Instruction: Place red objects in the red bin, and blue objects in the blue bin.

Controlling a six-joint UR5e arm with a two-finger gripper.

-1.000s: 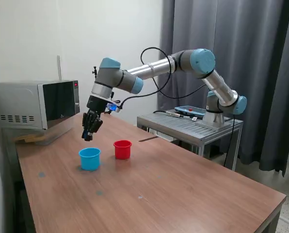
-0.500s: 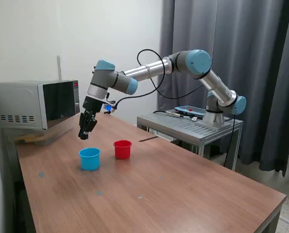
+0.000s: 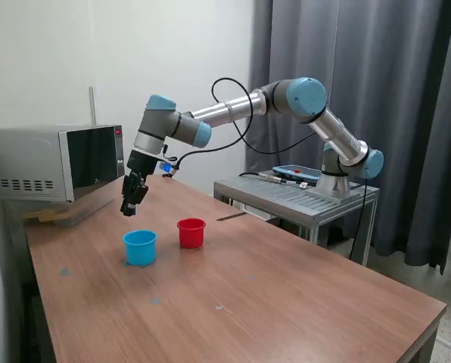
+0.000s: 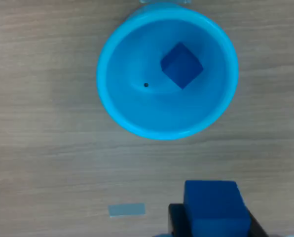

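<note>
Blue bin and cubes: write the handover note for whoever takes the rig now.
Pincer: shut on a dark blue cube, held in the air near the blue bin.
Blue bin: one blue cube already inside.
Red bin: beside it on the table; contents not visible.
Left: drop the held cube into the blue bin. No red cubes in view; check them.

Exterior view oversees the table (image 3: pixel 286 302); wrist view looks straight down, sharing the blue cup (image 3: pixel 140 247).

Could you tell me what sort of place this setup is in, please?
Probably a robotics lab or test room: a wooden table with a grey microwave oven, a metal stand bearing the arm's base, and dark grey curtains behind.
</note>
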